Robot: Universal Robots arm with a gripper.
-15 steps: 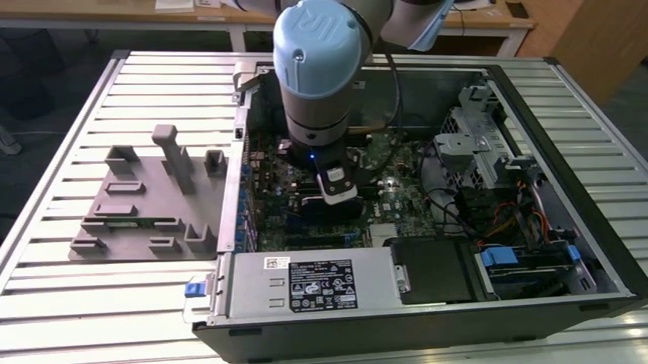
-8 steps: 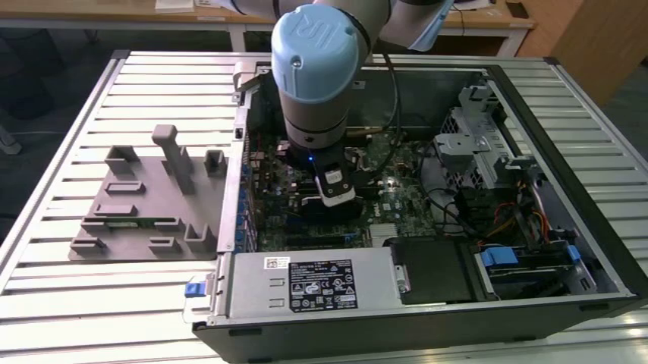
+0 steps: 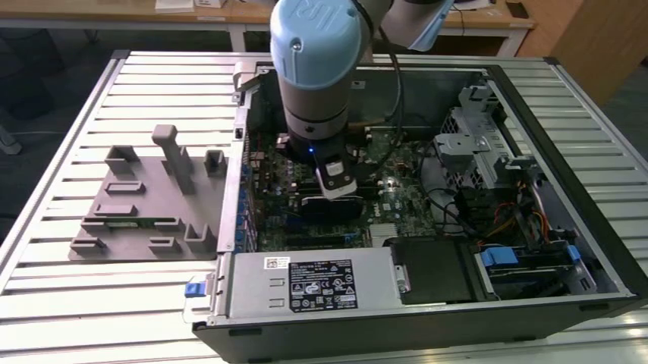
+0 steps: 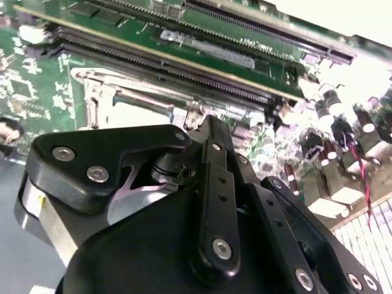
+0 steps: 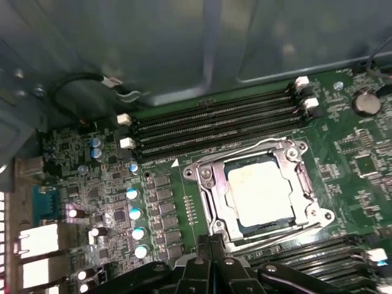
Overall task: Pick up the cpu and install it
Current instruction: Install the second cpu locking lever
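Silvery cpu (image 5: 262, 195) lies flat inside the socket frame (image 5: 301, 179) mid-motherboard (image 5: 349, 160), already seated; the gripper (image 5: 211, 269) hangs just above, its jaws shut and empty.

Seen in ext. view: pale slatted metal table (image 3: 61, 303) w/ ridged top. Behind it, light wooden desk (image 3: 202, 17) w/ white legs, papers on top. Wooden panel (image 3: 592, 38) at ext. view's right. Dark floor (image 3: 51, 83) beneath. Even indoor light.
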